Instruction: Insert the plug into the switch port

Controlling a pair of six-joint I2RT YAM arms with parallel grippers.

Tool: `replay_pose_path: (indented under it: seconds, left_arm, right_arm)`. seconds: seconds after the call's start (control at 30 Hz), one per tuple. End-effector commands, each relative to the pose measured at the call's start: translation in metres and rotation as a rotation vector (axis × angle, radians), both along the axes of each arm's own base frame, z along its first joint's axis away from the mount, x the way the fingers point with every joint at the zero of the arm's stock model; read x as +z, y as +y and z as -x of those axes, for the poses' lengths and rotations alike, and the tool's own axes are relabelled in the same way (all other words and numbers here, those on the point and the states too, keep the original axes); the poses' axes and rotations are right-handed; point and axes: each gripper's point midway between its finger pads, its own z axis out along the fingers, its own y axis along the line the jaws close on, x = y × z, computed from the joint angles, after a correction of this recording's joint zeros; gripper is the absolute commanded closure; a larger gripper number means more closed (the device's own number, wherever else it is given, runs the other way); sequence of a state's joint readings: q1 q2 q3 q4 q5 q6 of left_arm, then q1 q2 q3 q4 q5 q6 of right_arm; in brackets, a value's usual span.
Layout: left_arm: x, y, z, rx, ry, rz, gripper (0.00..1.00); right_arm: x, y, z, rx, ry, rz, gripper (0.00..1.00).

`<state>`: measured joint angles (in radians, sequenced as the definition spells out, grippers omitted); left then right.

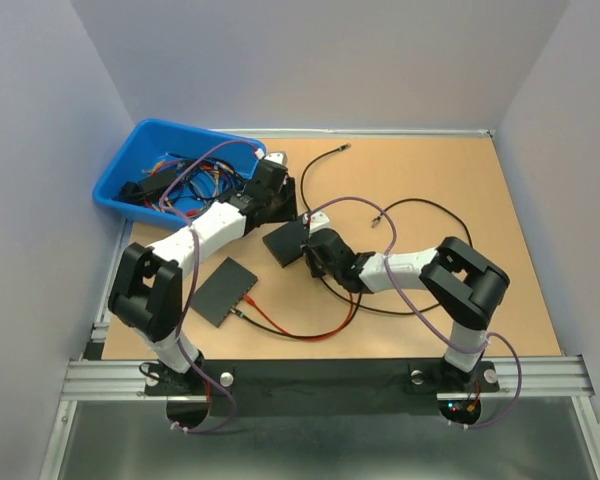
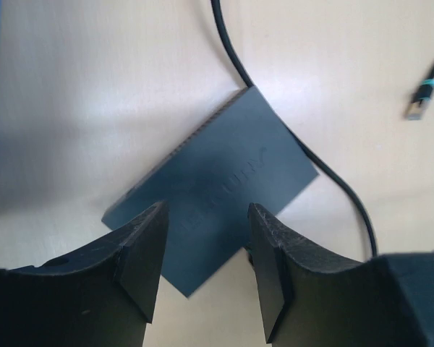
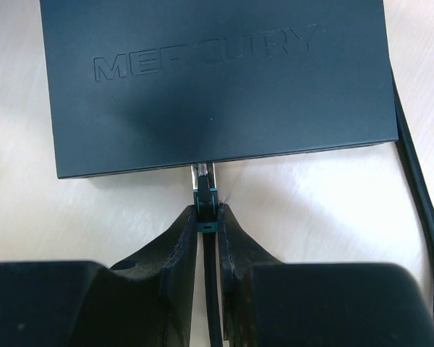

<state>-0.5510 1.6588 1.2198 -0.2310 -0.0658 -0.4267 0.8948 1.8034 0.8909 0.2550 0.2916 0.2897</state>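
The switch [image 3: 210,79] is a flat dark box with raised lettering, lying on the wooden table [image 1: 480,200]. My right gripper [image 3: 208,210] is shut on the plug [image 3: 205,186], a small clear and teal connector on a black cable. The plug's front tip meets the switch's near edge at a port. In the top view the right gripper [image 1: 312,250] sits just right of the switch [image 1: 285,242]. My left gripper [image 2: 206,260] is open, its fingers [image 2: 141,253] in the air well above the switch [image 2: 217,173].
A blue bin [image 1: 130,165] full of cables stands at the back left. A second flat black box [image 1: 223,290] lies left of centre with a red cable [image 1: 300,332] beside it. Black cables loop across the table, and a loose plug [image 2: 418,103] lies right of the switch.
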Motion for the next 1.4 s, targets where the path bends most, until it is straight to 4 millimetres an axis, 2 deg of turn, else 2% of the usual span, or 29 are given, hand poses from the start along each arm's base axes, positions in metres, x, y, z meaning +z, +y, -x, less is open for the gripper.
replay_pose_path:
  seconds: [0.0,0.07,0.1,0.13,0.23,0.43,0.5,0.6,0.67,0.73,0.77,0.83,0.97,1.2,1.33,1.37]
  left_arm:
    - [0.070,-0.005,0.010,-0.006,-0.126,0.032,0.41]
    - [0.074,-0.003,0.020,0.002,-0.128,0.039,0.41]
    - [0.086,-0.004,0.026,0.000,-0.152,0.058,0.41]
    - [0.089,-0.005,0.031,0.000,-0.158,0.068,0.41]
    - [0.097,-0.002,0.050,0.003,-0.178,0.096,0.41]
    - [0.108,0.023,0.080,0.042,-0.233,0.134,0.41]
    - [0.111,0.034,0.088,0.057,-0.257,0.140,0.41]
    - [0.117,0.045,0.097,0.079,-0.289,0.152,0.41]
    - [0.119,0.050,0.100,0.086,-0.303,0.157,0.41]
    - [0.118,0.056,0.104,0.097,-0.312,0.152,0.41]
    - [0.118,0.060,0.106,0.103,-0.316,0.150,0.41]
    - [0.116,0.062,0.108,0.106,-0.315,0.143,0.41]
    - [0.115,0.067,0.110,0.122,-0.320,0.142,0.41]
    - [0.119,0.079,0.109,0.167,-0.352,0.126,0.41]
    - [0.128,0.093,0.108,0.222,-0.397,0.108,0.41]
    - [0.129,0.095,0.108,0.232,-0.405,0.104,0.41]
  right_arm:
    - [-0.004,-0.004,-0.021,-0.077,0.010,-0.022,1.00]
    - [-0.002,-0.005,-0.033,-0.102,0.008,-0.036,1.00]
    - [0.000,-0.006,-0.039,-0.113,0.006,-0.043,1.00]
    - [0.001,-0.008,-0.044,-0.125,0.008,-0.049,1.00]
    - [0.007,-0.021,-0.073,-0.190,0.013,-0.072,1.00]
    - [0.000,-0.046,-0.110,-0.257,0.036,-0.069,0.99]
    - [0.001,-0.046,-0.119,-0.252,0.037,-0.066,0.98]
    - [0.005,-0.047,-0.133,-0.251,0.023,-0.062,0.87]
    - [0.007,-0.050,-0.141,-0.256,0.017,-0.057,0.85]
    - [0.013,-0.051,-0.151,-0.264,0.008,-0.061,0.77]
    - [0.011,-0.056,-0.154,-0.273,0.018,-0.057,0.66]
    - [0.013,-0.062,-0.162,-0.285,0.021,-0.060,0.56]
    - [0.018,-0.070,-0.169,-0.294,0.020,-0.059,0.49]
    - [0.029,-0.067,-0.161,-0.256,0.022,-0.085,0.41]
    - [0.044,-0.065,-0.157,-0.234,0.005,-0.102,0.29]
    - [0.057,-0.064,-0.157,-0.226,-0.013,-0.119,0.28]
